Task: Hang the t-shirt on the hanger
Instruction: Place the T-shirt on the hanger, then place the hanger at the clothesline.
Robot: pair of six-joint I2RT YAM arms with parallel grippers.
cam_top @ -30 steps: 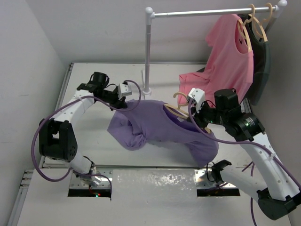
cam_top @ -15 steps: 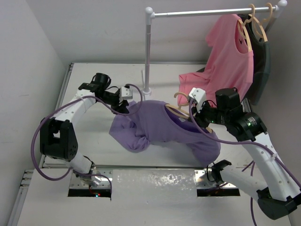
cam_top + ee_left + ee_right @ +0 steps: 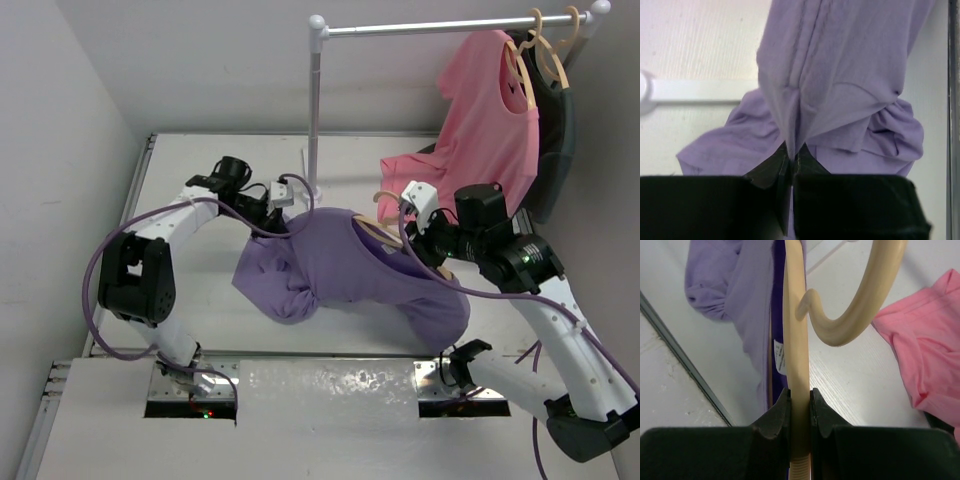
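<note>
**A:** Lavender t-shirt (image 3: 340,265) sags mid-tabletop (image 3: 200,290), with the hanger (image 3: 372,232) seemingly poking into its neck at 2 o'clock. Done?

**B:** Nope, about halfway. Right tool (image 3: 799,396) pinches the hanger and left tool (image 3: 791,155) pinches cloth at 10 o'clock. The shoulders look unseated.

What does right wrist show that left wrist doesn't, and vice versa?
Right wrist only: the hanger clamped in the right gripper, its hook curling right, a white neck label, and a pink garment hanging from the rack.
Left wrist only: the left gripper shut on a pinched fold of cloth.
Both: the lavender t-shirt, a white rack foot and the white table surface.
</note>
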